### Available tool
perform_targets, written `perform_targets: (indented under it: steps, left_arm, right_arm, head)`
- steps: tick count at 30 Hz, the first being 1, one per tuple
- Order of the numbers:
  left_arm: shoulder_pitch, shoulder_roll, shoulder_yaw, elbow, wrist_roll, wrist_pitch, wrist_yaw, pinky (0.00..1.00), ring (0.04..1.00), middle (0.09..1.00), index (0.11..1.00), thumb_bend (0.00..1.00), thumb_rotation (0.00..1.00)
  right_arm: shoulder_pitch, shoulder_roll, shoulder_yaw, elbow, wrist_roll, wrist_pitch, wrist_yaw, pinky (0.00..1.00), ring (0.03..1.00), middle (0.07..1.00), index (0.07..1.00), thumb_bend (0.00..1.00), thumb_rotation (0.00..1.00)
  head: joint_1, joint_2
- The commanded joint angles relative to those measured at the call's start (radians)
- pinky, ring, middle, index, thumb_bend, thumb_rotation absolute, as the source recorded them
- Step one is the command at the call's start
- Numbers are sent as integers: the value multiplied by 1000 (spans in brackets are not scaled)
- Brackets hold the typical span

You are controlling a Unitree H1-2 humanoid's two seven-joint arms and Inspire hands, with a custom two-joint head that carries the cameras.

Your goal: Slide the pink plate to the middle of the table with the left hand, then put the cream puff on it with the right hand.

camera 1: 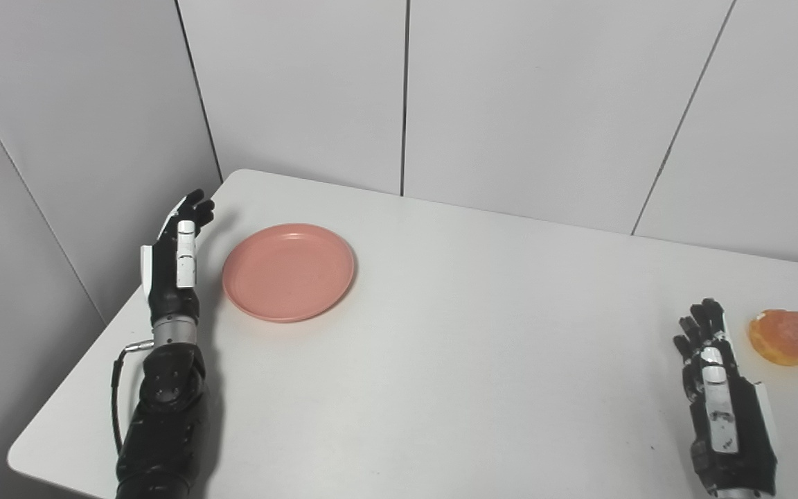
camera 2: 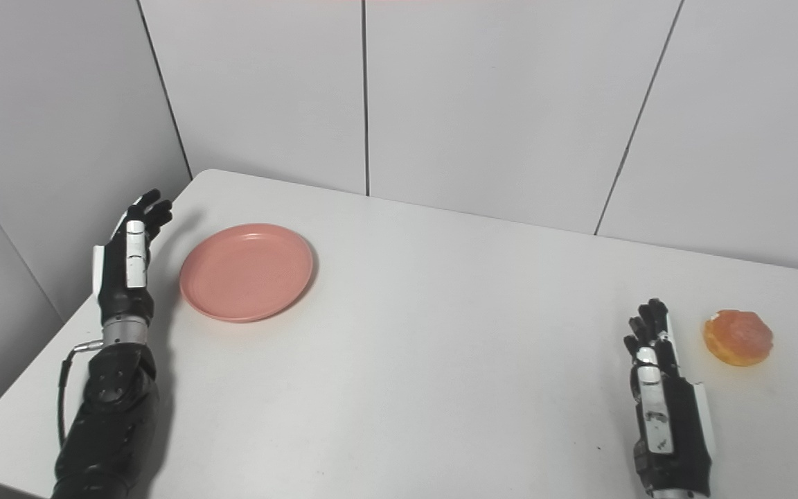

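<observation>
Pink plate (camera 1: 289, 272) lies beside the empty, spread left hand (camera 1: 176, 253); right hand (camera 1: 717, 395) likewise empty.

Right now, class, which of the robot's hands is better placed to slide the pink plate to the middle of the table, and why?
Left. The left hand is open just beside the pink plate. The right hand is far across the table, near the cream puff.

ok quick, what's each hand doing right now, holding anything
left hand: open, holding nothing, just left of the pink plate.
right hand: open, holding nothing, beside the cream puff, not touching it.
</observation>
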Motion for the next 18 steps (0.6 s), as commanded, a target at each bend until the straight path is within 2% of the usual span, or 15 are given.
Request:
perform_targets:
  steps: [1,3,5,8,11,15,18]
  left_arm:
    - [-46,36,3,5,-15,-45,-11,892,815,808,795,736,1000]
    - [-47,42,0,22,-23,-39,-18,933,834,825,809,756,1000]
    - [-44,50,-12,31,-21,-6,-27,963,864,854,838,778,1000]
    - [-51,59,-29,72,-27,-6,-47,987,885,870,858,775,1000]
    - [-61,62,-41,111,-35,-23,-68,992,887,869,861,758,1000]
    - [-63,57,-54,122,-61,-11,-111,951,895,881,878,730,1000]
    - [-61,55,-68,118,-48,6,-118,954,908,896,890,721,1000]
  right_arm:
    - [71,-4,-6,85,4,-25,9,1000,1000,1000,1000,456,884]
    - [71,-6,-5,84,5,-23,14,1000,1000,1000,1000,459,885]
    - [70,-6,-4,88,5,-31,16,1000,1000,1000,1000,450,885]
    - [70,-8,-2,84,-4,-29,13,1000,1000,1000,1000,439,910]
    - [72,-7,-2,82,-4,-31,12,1000,1000,1000,1000,444,903]
    - [75,-5,-4,74,-11,-25,3,1000,1000,1000,1000,441,904]
    - [75,-4,-5,72,-10,-21,1,1000,1000,1000,1000,445,904]
  head:
    - [1,1]
    - [1,1]
    - [2,1]
    - [3,4]
    - [2,5]
    - [2,8]
    - [3,10]
